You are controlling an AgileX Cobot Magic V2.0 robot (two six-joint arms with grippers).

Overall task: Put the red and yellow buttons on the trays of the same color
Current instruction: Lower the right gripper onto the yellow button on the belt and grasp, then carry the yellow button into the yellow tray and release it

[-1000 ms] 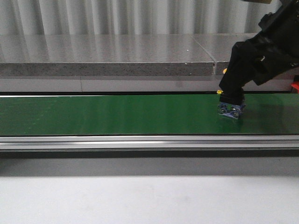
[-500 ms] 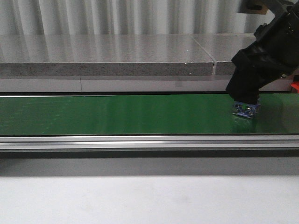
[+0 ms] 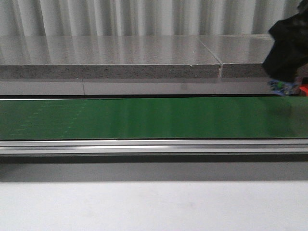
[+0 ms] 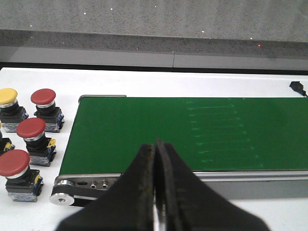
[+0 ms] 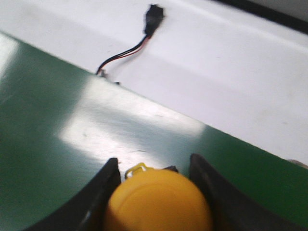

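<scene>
Yellow button (image 5: 158,199) sits clenched in your right tool (image 5: 156,192), low centre of the right wrist frame, lifted above the green belt (image 3: 144,118). You are mid-carry; next you need the yellow tray, which no view shows. Your left tool (image 4: 156,159) is closed on nothing, near the spare red buttons (image 4: 31,137) at left.

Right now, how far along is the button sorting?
Nothing visibly done: no tray shows in any view, so no placement can be confirmed. In hand: the right gripper holds a yellow button between its jaws, lifted above the green belt. Left: three red buttons and two more yellow ones wait beside the belt's end, and the left gripper hangs shut and empty.
</scene>
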